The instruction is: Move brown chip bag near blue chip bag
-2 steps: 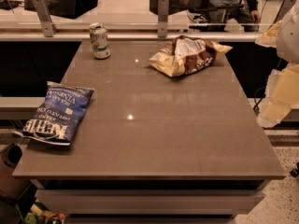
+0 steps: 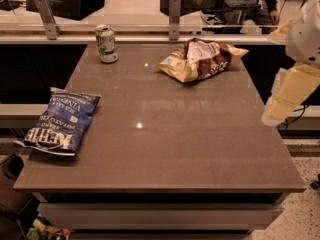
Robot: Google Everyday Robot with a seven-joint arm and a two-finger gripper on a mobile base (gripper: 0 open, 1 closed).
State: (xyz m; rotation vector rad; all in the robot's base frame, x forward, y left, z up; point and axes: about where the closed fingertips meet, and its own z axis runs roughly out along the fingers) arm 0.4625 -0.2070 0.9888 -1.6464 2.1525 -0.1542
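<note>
From my station I see the wrinkly tan-yellow foil chip bag with dark brown and white panels [image 2: 200, 60] lying on the far right part of the flat grey-brown tabletop [image 2: 175, 149], close to its back edge. It rests on its side with one crumpled end pointing toward the right rear corner. The flat dark blue rectangular chip bag with white lettering [image 2: 62, 120] lies at the left edge of the same tabletop, nearer the front, and its lower left corner pokes slightly over the edge. The two bags are well apart, with a bare stretch of tabletop between them (only a couple of bright light reflections show there).

A green and white metal drink can [image 2: 106, 44] stands upright near the back left, apart from both bags and closer to the brown one's row than to the blue bag.

My gripper [image 2: 280, 106], a pale cream shape on the white arm, hangs off the table's right side, beyond the edge and touching nothing. It seems to point down and to the left, though I can't be sure. Whether it is parted or closed I cannot tell.
</note>
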